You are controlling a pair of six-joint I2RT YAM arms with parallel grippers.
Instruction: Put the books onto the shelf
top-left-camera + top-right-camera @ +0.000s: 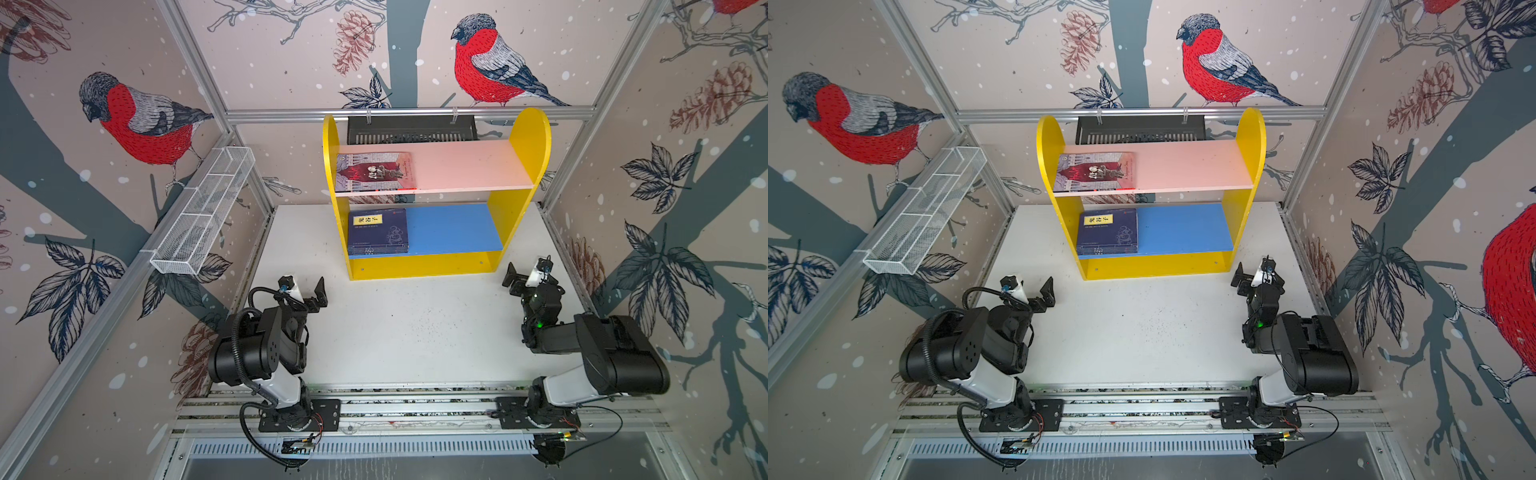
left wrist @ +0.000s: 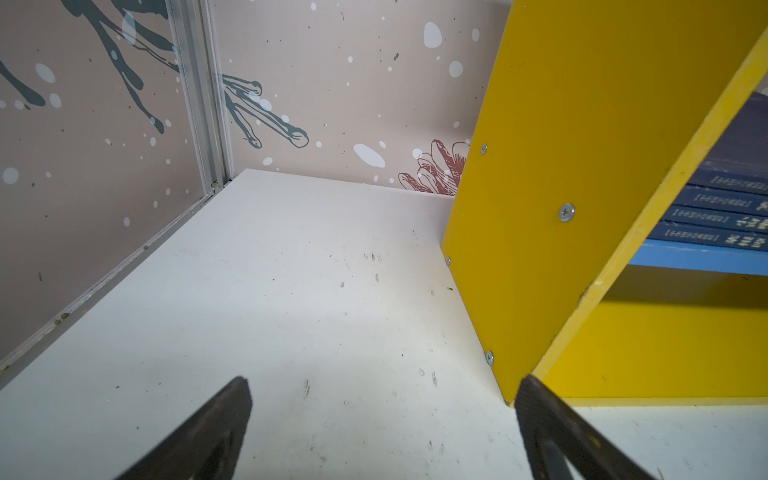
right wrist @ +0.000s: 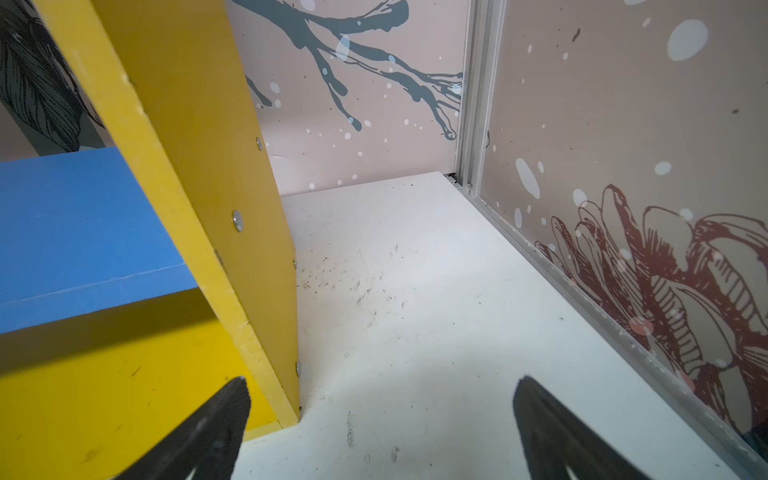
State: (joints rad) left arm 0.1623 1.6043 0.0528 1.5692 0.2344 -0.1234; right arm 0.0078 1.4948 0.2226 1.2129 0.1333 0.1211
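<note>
Grey-lilac book lies flat, cover up, at the left end of the pink upper board, just beside the left side panel. Navy stack lies flat at the left end of the blue lower board, directly below it, with the yellow title label toward the far side. The left wrist view shows four navy spines piled one on another, facing near. Each lot takes up only about the left half of its board. Shelf stands upright at the far middle of the surface, open front facing near, back close to the far wall. Left claw is released, nothing between its fingers, and sits off the shelf's near-left corner, apart from it in both top views. Right claw is also released and empty, off the near-right corner, beside the right side panel but not touching it. Both arms are folded back, bases on the rail along the near edge, one on each side. Wire mesh basket hangs on the left wall rail. Black slotted tray hangs on the far rail, behind the shelf's top.
</note>
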